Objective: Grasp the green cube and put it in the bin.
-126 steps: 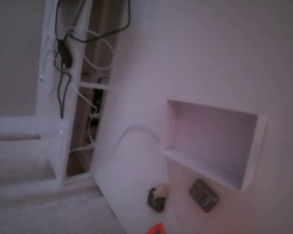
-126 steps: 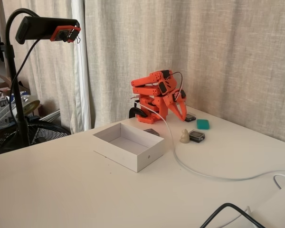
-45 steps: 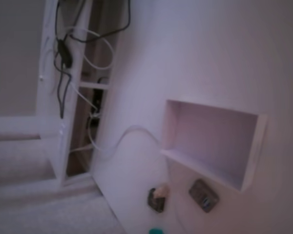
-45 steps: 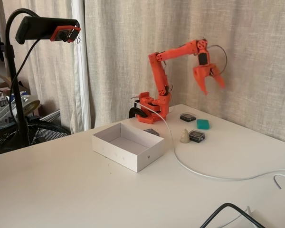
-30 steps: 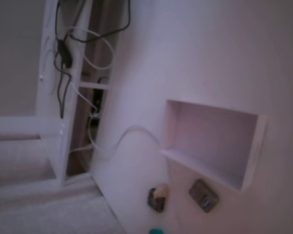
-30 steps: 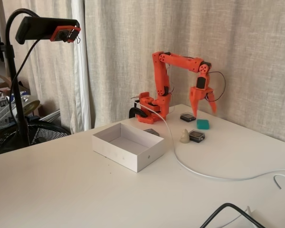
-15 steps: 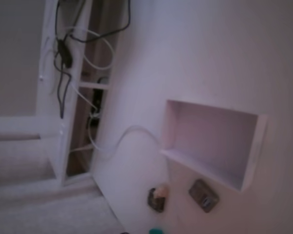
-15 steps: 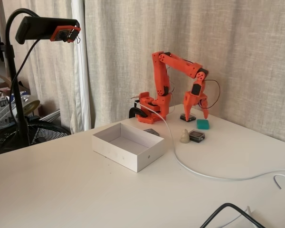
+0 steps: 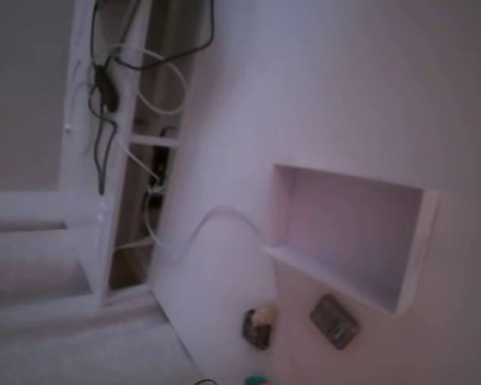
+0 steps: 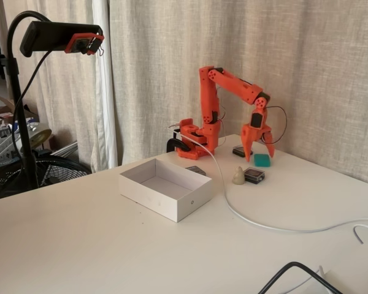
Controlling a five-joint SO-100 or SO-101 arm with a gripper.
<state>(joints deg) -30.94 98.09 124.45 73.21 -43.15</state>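
Table: wide white flat table [image 10: 110, 245] that carries everything; in a fixed view its surface [image 9: 345, 96] shows blurred and tilted.
Curtain: beige woven cloth curtain [image 10: 306, 61] hanging behind the table, at 12 o'clock of the scene.
Camera stand: black curved stand with an orange-fronted camera [image 10: 61, 37] at 10 o'clock, leaning over the table.
Arm: orange plastic robot arm [image 10: 211, 92], base at the table's far edge, upper part rising straight and forearm sloping down toward 4 o'clock.
Bin: white rectangular shallow box [image 10: 138, 190] with thin upright walls, at the table's middle, at 8 o'clock of the arm base; in a fixed view it [image 9: 413, 241] sits right of centre, floor bare.
Cable: white cable [image 10: 257, 223] running from the arm base past the bin toward 4 o'clock.
Pincer: orange two-finger pincer [image 10: 259, 152] pointing down, fingers spread, straddling the cube from above; whether they touch it cannot be told.
Green cube: small teal-green rounded block [image 10: 262, 160] resting on the table, well apart from the bin, at 3 o'clock of it; in a fixed view only a sliver [image 9: 256, 379] shows at the bottom edge.
Grey objects: small dark grey rectangular object [image 10: 254, 176] at 6 o'clock of the cube; another [image 10: 238, 150] at 10 o'clock of it.
Lump: small tan cone-like lump [image 10: 238, 176] just left of the nearer grey object.
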